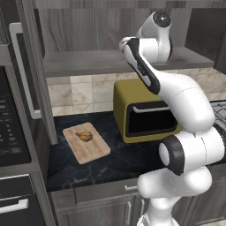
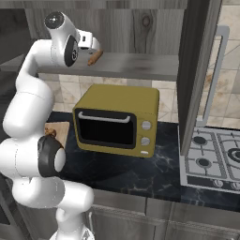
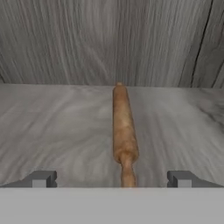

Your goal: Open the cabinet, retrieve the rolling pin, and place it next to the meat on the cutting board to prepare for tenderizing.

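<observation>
The cabinet (image 1: 88,62) stands open, its dark doors swung out to both sides. On its grey shelf (image 3: 57,127) lies the light-wood rolling pin (image 3: 123,127), pointing away from me toward the back wall. My gripper (image 3: 111,179) is open just above the shelf, and the pin's near handle lies between the two fingertips (image 3: 41,178) without touching them. The right base view has the gripper (image 2: 95,48) near the middle of the shelf over the rolling pin (image 2: 95,57). Down on the dark counter sits the cutting board (image 1: 86,143) with the small golden-brown meat (image 1: 84,136) on it.
A mustard-yellow toaster oven (image 1: 141,112) stands on the counter under the shelf, right of the board. The open right door (image 2: 197,70) with its silver handle (image 2: 218,75) hangs over the gas stove (image 2: 211,159). The open left door's handle (image 1: 22,70) is above a wall oven (image 1: 11,128).
</observation>
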Tool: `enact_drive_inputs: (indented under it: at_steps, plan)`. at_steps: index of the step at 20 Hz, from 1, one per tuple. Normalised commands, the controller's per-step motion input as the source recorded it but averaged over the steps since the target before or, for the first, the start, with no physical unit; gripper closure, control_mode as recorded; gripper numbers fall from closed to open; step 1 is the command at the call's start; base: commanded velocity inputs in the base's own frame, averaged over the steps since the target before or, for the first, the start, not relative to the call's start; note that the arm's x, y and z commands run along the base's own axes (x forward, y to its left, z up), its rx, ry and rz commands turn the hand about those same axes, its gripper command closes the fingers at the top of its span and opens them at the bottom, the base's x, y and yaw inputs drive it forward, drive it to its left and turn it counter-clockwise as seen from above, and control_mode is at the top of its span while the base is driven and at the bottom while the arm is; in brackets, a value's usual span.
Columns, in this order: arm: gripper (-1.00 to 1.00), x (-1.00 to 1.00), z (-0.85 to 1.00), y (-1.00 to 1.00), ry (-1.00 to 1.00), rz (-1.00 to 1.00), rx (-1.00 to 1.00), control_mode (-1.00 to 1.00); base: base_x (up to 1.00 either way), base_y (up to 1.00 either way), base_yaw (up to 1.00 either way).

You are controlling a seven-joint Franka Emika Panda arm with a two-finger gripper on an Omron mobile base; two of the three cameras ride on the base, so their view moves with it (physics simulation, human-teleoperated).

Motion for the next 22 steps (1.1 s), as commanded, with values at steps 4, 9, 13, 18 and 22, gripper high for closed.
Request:
enact_drive_inputs:
  at_steps: [4, 9, 13, 18, 22]
  plan:
    - [-1.0, 0.48, 0.0, -0.16, 0.09, 0.02, 0.04, -1.0, 0.0, 0.0, 0.0]
    - [-1.0, 0.45, 0.0, -0.03, 0.07, 0.0, 0.02, -1.0, 0.0, 0.0, 0.0]
    - [-1.0, 0.36, -0.03, 0.0, 0.06, 0.0, 0.01, -1.0, 0.0, 0.0, 0.0]
    - [-1.0, 0.27, -0.17, 0.0, 0.03, 0.0, 0.02, -1.0, 0.0, 0.0, 0.0]
    - [-1.0, 0.12, -0.32, 0.0, 0.0, 0.0, 0.04, -1.0, 0.0, 0.0, 0.0]
